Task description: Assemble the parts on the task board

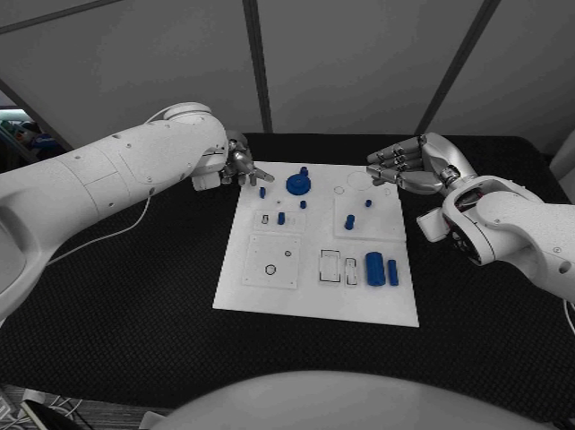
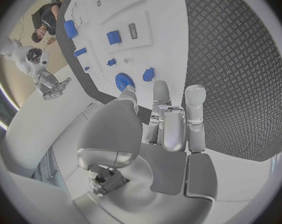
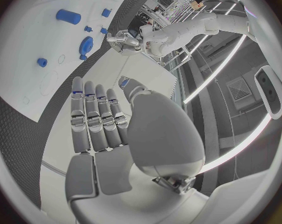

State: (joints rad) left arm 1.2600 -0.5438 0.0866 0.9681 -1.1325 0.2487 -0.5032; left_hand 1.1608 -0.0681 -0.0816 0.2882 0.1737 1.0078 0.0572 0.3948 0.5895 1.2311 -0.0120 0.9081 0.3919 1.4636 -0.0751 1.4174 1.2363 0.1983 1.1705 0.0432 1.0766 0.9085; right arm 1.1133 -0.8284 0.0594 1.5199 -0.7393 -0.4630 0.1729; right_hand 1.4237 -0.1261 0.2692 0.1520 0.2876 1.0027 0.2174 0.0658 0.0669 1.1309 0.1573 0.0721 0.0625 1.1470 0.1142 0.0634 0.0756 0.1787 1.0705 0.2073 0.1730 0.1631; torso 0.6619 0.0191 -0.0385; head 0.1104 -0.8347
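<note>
- Fingers of the left hand (image 1: 243, 168) hang over the task board's (image 1: 307, 300) 11 o'clock corner, partly curled with nothing between them.
- Right hand (image 1: 410, 166) hovers past the board's 1 o'clock corner, fingers (image 3: 94, 119) straight, side by side, holding nothing.
- Blue gear (image 1: 298, 185) and small blue pegs (image 1: 281, 217) sit toward 12 o'clock on the board; two blue cylinders (image 1: 375, 268) lie near 4 o'clock.
- Board markings are too small to read.
- Black table (image 1: 133, 296) carries the board.

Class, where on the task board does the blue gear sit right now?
In the head view the blue gear sits near the task board's far edge, toward the left side, just beyond the left hand.
</note>
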